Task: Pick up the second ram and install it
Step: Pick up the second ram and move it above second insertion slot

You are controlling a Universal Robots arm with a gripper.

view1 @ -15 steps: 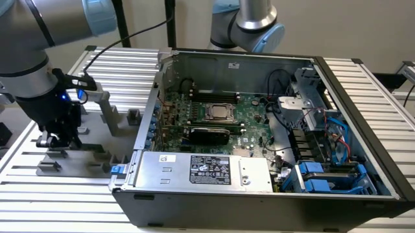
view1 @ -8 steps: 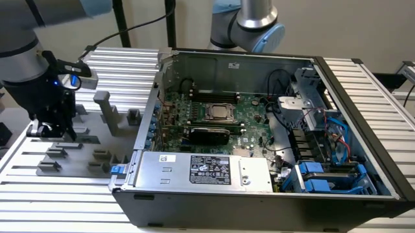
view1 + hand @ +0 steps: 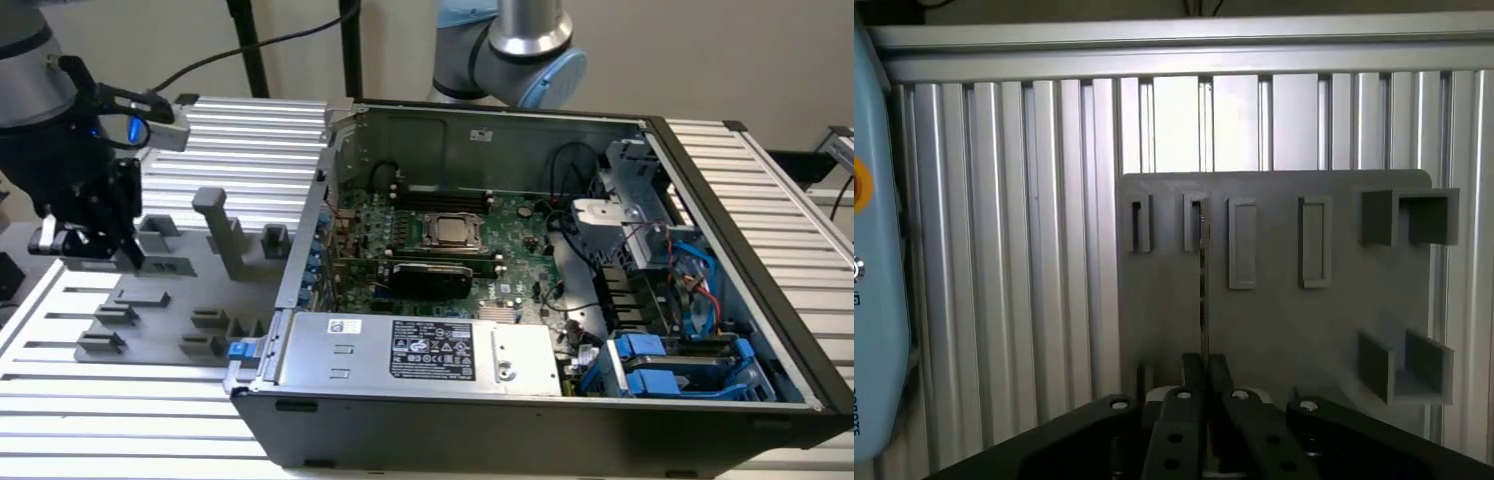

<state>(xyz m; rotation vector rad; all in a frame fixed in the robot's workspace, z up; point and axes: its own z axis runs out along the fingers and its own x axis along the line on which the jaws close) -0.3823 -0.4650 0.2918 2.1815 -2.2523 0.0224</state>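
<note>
Since the whole job hangs on how the stick sits in my tool [image 3: 1205, 375], that first: the fingers are pinched nearly together on the second ram [image 3: 1204, 290], gripping it near the middle. Its long axis runs level, crosswise to the tool. The wrist view catches it edge-on, so it reads as a thin line.

The far tip lines up with one of the narrow slots in the grey holder plate [image 3: 1274, 330] dead ahead of the tool. Honestly can't tell whether that tip is clear of the slot or sitting in it, too close to call. That plate is the nearest thing to the tool, right below the stick.

The open computer case [image 3: 507, 140] is well apart from the tool, off toward the exterior view's right, with the motherboard [image 3: 521, 225] and the silver processor socket [image 3: 454, 232] lying flat inside. So the ram is over the holder, nowhere near the board, and I'd say the install part isn't done yet.
</note>
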